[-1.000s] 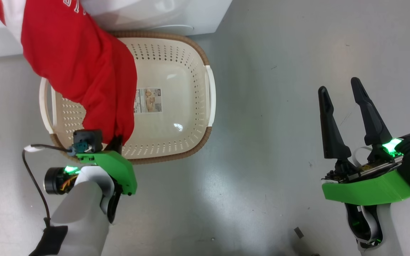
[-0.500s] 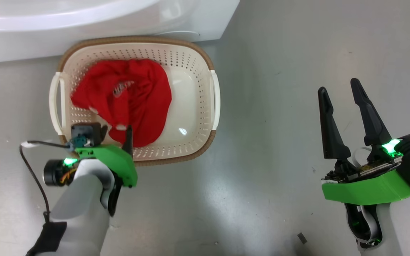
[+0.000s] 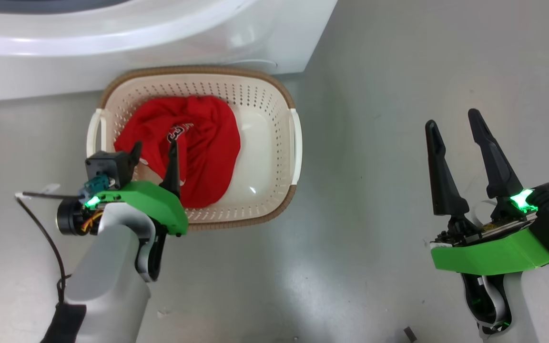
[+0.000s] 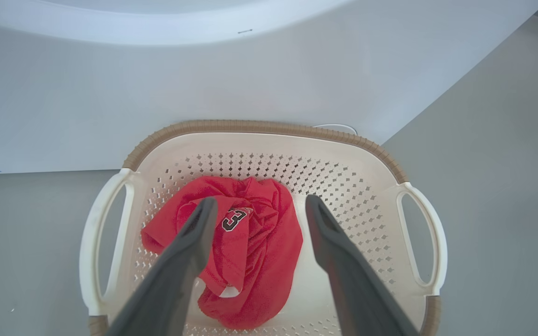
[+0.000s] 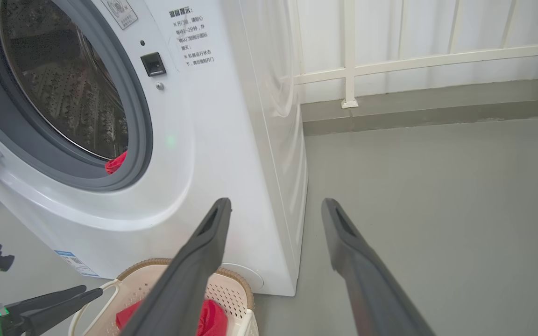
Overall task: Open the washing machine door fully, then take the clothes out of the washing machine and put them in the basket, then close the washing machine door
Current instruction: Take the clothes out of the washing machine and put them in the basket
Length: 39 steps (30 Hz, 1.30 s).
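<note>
A red garment [image 3: 198, 143] with a number print lies crumpled in the cream basket [image 3: 198, 71] on the floor in front of the washing machine [image 3: 160, 33]. My left gripper [image 3: 155, 152] hovers over the basket's near side, open and holding nothing. Seen from its wrist, my left gripper [image 4: 260, 203] frames the garment [image 4: 259, 252] in the basket [image 4: 259, 126]. My right gripper [image 3: 452, 121] is open and empty over bare floor, far to the right. The right wrist view shows the washing machine [image 5: 213, 140] with its drum mouth uncovered and a red piece of clothes [image 5: 116, 163] at the lip.
Grey floor [image 3: 374, 214] spreads between the basket and my right arm. A white railing and a low kerb [image 5: 414, 107] stand beyond the machine's right side. The basket [image 5: 236, 275] almost touches the machine's front.
My left gripper has opened and let the red garment fall. It hung from the closed fingers a second ago and now lies in the basket. The head camera has shifted. The right arm is unchanged.
</note>
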{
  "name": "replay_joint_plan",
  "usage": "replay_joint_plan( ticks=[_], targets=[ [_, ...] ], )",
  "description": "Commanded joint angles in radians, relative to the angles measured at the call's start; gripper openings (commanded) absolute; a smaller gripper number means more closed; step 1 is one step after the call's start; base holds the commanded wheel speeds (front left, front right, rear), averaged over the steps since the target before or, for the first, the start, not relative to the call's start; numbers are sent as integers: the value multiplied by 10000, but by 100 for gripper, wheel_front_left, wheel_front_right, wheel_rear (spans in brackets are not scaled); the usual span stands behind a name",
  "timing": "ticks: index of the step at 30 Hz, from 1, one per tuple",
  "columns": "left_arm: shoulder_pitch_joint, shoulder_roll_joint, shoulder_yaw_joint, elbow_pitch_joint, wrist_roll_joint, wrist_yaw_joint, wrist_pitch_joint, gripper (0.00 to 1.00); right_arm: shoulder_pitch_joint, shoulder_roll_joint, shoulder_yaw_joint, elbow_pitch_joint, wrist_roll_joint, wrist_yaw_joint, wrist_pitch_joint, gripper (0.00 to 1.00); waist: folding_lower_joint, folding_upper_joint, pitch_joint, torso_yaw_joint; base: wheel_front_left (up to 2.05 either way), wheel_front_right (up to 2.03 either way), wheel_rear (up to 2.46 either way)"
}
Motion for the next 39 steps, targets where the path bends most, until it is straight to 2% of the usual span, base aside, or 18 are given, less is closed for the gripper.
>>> replay_joint_plan(
  ticks=[1,8,21,29,39],
  targets=[
    [363,270,314,-388,177,108,-123,100,223,-24,245,-193,121,62,-63,100,0,0,-165,41,0,0,0],
    [1382,189,959,-2189,550,110,-123,100,336,-24,240,-139,180,62,-63,100,0,0,-632,147,0,0,0],
    [2854,72,1835,-4424,946,134,-124,100,532,-24,-83,-58,-74,62,-63,100,0,0,-1503,414,0,0,0],
    [3528,58,1994,-5623,1281,65,-124,100,645,-24,-295,18,-230,62,-63,100,0,0,-2023,500,0,0,0],
    [4328,54,1942,-6807,1437,249,-124,100,938,-24,-565,64,-497,62,-63,100,0,0,-2735,607,0,0,0]
  ],
)
